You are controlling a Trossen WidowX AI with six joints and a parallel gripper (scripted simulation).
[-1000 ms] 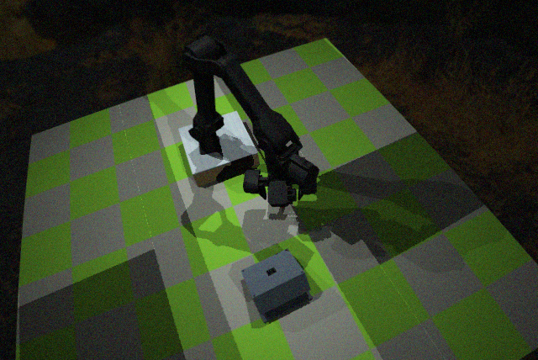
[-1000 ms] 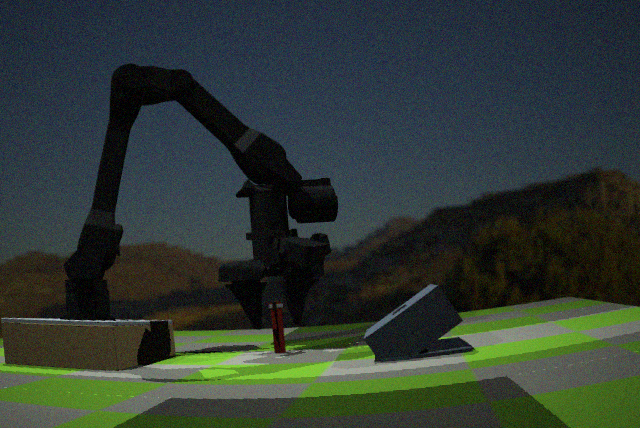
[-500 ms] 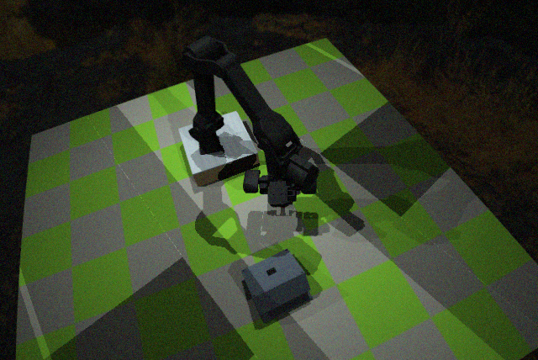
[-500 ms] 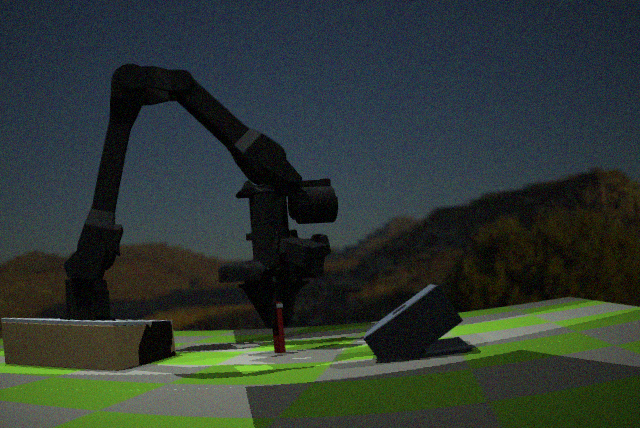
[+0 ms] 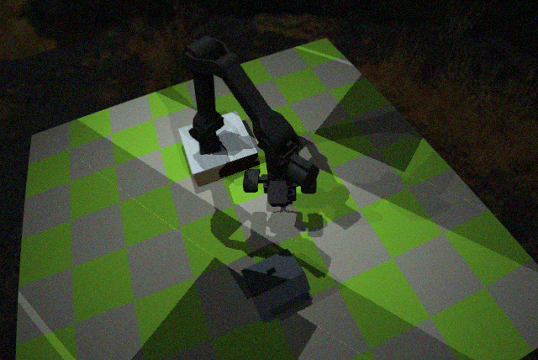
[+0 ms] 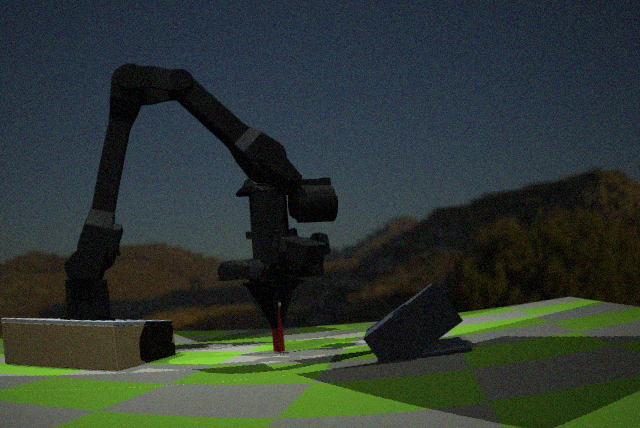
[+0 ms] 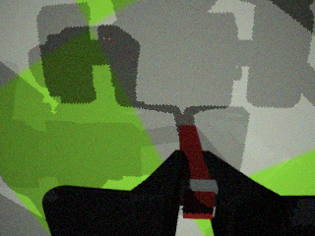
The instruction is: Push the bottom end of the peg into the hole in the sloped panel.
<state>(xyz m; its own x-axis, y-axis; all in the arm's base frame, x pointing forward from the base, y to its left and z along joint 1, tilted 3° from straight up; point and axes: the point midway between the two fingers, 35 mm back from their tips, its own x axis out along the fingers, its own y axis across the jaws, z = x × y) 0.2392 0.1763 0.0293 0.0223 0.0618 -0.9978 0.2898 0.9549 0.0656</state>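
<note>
The red peg (image 6: pixel 279 338) (image 7: pixel 190 143) stands nearly upright, its bottom at or very close to the table. It has flat sides and a grey band near its squarish top. My gripper (image 6: pixel 278 324) (image 7: pixel 191 157) points down and is shut on the peg, with one finger on each side; the lower part sticks out below the fingertips. In the top view the gripper's body hides the peg. The dark blue-grey sloped panel (image 5: pixel 288 277) (image 6: pixel 408 327) stands apart from the peg. Its hole (image 5: pixel 271 270) is a small dark opening in the shaded upper face.
The arm stands on a box-like base (image 5: pixel 199 165) (image 6: pixel 62 343) with a white top, behind the gripper as seen from the panel. The table (image 5: pixel 156 256) (image 6: pixel 232 400) has green and grey checks, crossed by hard shadows. The scene is dim and grainy.
</note>
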